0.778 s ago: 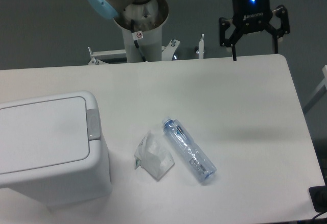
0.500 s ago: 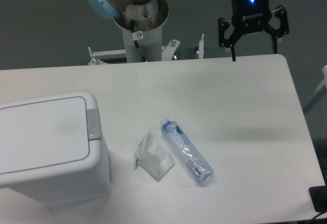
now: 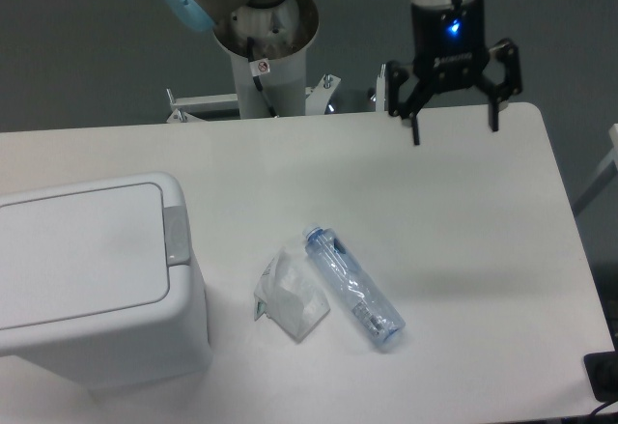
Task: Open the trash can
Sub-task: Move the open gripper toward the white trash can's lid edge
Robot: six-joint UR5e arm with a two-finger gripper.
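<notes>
The white trash can point(image 3: 92, 279) stands at the table's front left with its flat lid shut. Its small grey push-button latch point(image 3: 177, 234) sits on the right edge of the lid. My gripper point(image 3: 454, 129) hangs open and empty above the far right part of the table, well away from the trash can, fingers pointing down.
A clear plastic bottle point(image 3: 353, 286) lies on the white table point(image 3: 463, 250) near the front middle. A crumpled clear plastic wrapper point(image 3: 288, 296) lies just left of it, between bottle and trash can. The arm's base point(image 3: 266, 47) stands behind the table's far edge.
My gripper has moved left, coming over the table. The bottle has shifted slightly since the oldest frame. The trash can lid is unchanged.
</notes>
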